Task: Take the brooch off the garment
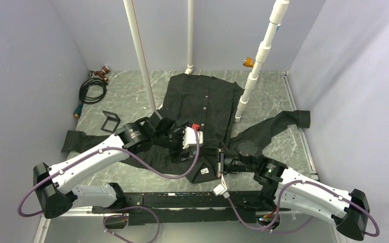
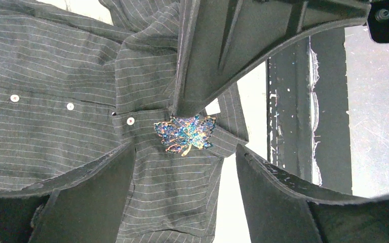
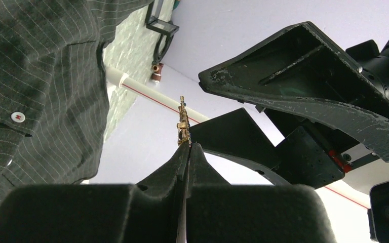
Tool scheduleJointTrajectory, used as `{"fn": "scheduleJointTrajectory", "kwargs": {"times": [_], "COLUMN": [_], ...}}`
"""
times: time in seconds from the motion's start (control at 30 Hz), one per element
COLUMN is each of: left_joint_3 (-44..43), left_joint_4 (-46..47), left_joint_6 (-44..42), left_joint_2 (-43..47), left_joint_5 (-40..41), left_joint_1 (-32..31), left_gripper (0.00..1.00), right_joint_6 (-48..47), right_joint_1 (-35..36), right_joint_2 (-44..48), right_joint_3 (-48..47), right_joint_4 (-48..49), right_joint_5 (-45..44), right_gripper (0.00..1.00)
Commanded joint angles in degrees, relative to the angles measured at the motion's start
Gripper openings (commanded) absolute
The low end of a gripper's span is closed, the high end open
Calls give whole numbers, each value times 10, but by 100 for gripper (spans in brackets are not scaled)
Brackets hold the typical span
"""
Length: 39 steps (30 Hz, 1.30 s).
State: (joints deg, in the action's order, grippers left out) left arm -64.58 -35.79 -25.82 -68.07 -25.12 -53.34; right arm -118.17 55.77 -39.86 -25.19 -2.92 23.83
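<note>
Top view: black pinstriped button-up shirt [image 1: 202, 101] lies on the grey marbled worktop [image 1: 126, 101], both arms over it.
Left wrist: left gripper [image 2: 185, 149] jaws gape empty; small iridescent blue-gold flower brooch [image 2: 185, 134] sits ahead between them, long axis crosswise, above the shirt.
Right wrist: right gripper [image 3: 187, 151] jaws closed, pinching the brooch edge-on, gold beyond the tips; nearer arm.
</note>
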Motion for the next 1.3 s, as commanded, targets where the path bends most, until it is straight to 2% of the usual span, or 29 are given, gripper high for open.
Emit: {"fn": "scheduleJointTrajectory", "kwargs": {"times": [0.0, 0.27, 0.6, 1.17, 1.2, 1.27], "left_joint_3": [8, 13, 13, 7, 8, 9], "left_joint_4": [30, 40, 42, 40, 39, 36], "left_joint_6": [6, 13, 13, 17, 17, 15], "left_joint_2": [8, -2, -12, -25, -25, -25], "left_joint_5": [3, 6, 11, 13, 13, 11], "left_joint_1": [-4, -14, -25, -30, -30, -29], "left_gripper": [77, 74, 63, 38, 38, 36], "right_joint_6": [8, 20, 37, 44, 44, 50], "right_joint_1": [7, 14, 20, 28, 28, 28], "right_joint_2": [-2, -5, 1, 14, 15, 15], "right_joint_3": [-20, -23, -29, -25, -25, -25], "right_joint_4": [26, 24, 14, 7, 6, 6], "right_joint_5": [-10, -21, -33, -39, -40, -45], "right_gripper": [0, 0, 0, 0, 2, 18]}}
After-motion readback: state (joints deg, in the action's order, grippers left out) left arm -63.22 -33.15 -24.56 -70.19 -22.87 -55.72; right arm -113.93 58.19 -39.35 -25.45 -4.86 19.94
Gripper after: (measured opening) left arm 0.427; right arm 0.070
